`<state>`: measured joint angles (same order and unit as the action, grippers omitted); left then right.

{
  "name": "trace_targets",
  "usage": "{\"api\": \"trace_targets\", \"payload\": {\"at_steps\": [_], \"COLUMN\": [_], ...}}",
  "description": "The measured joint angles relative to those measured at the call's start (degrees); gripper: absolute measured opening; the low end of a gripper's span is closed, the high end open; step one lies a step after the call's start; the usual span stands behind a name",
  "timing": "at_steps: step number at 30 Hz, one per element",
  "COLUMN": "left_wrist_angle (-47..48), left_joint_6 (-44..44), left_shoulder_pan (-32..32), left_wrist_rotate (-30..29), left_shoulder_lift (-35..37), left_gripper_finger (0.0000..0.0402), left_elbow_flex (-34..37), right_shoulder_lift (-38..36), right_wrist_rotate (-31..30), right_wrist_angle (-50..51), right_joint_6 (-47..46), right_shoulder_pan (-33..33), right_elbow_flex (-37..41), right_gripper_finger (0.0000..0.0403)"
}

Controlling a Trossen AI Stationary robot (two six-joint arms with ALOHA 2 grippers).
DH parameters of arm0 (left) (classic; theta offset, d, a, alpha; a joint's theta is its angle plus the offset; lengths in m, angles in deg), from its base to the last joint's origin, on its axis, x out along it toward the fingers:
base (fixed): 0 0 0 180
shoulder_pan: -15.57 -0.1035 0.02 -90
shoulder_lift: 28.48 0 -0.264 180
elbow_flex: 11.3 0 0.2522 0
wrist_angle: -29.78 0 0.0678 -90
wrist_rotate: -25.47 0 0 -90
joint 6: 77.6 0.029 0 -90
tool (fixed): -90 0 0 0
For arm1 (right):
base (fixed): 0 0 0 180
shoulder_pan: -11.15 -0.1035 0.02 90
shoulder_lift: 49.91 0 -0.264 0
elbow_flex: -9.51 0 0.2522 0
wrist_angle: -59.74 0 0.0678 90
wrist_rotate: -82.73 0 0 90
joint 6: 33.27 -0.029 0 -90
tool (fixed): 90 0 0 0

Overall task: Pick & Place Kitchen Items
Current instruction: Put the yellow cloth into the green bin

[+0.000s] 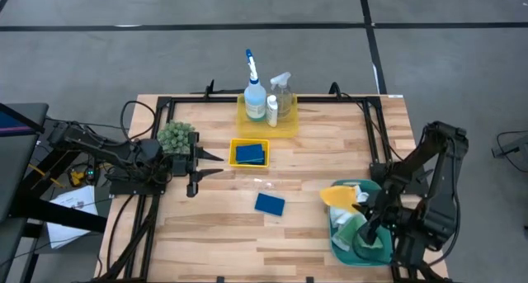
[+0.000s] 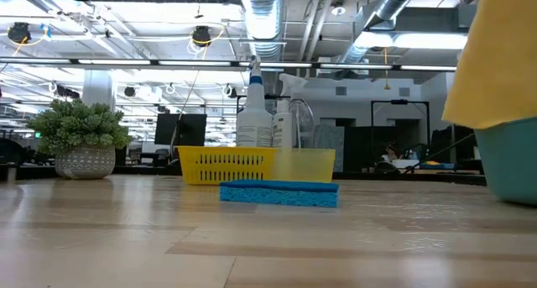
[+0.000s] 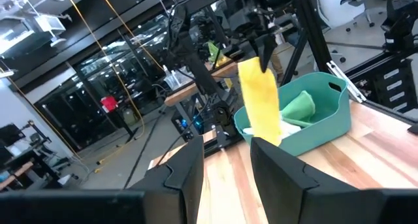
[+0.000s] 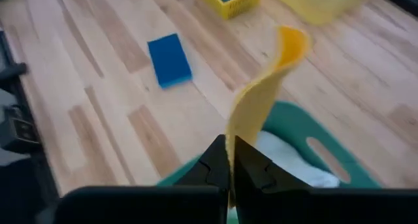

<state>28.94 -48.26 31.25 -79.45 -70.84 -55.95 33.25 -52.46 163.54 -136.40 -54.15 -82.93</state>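
Observation:
My right gripper [image 4: 230,160] is shut on a yellow cloth [image 1: 340,196], over the far left corner of the teal bin [image 1: 375,257] at the table's near right. A white cloth [image 4: 294,160] and a green cloth [image 3: 297,108] lie inside the bin. A blue sponge [image 1: 270,204] lies flat on the table's middle. More blue sponges [image 1: 250,153] sit in a small yellow tray. The spray bottles [image 1: 268,97] stand in a yellow tray at the far edge. My left gripper [image 1: 200,162] waits open at the left, beside the plant, with nothing between its fingers. My right gripper pinches the yellow cloth's upper end [image 4: 236,134] between its two shut fingers, coming slanting down from the right. The cloth hangs below the fingers as a long slack strip [image 3: 261,103]. Its lower end [image 3: 269,138] is level with the bin's rim; whether it touches, I cannot tell.
A small green plant in a pot [image 1: 176,137] stands right beside my left gripper. A black frame [image 1: 264,100] runs along the table's far edge and sides. Bare wood lies between the loose sponge and the bin.

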Motion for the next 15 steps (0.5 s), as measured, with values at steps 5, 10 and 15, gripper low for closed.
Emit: {"api": "trace_targets", "payload": {"at_steps": [5, 10, 15], "left_wrist_angle": [-0.07, -0.3, -0.55], "left_joint_6": [1.9, 2.4, 4.81], "left_shoulder_pan": [0.0, 0.0, 0.0], "left_wrist_rotate": [0.02, 0.02, 0.02], "left_shoulder_lift": [0.0, 0.0, 0.0], "left_gripper_finger": [0.0121, 0.0121, 0.0121], "left_elbow_flex": [0.0, 0.0, 0.0], "right_shoulder_lift": [2.3, 4.49, 7.67], "right_wrist_rotate": [2.19, 8.36, 17.23], "right_wrist_angle": [-0.05, -0.03, -0.03], "right_joint_6": [0.03, -1.98, -5.2], "right_shoulder_pan": [0.04, -0.32, -0.31], "right_elbow_flex": [-1.72, -1.68, -1.64], "right_gripper_finger": [0.0, 0.0, 0.0]}}
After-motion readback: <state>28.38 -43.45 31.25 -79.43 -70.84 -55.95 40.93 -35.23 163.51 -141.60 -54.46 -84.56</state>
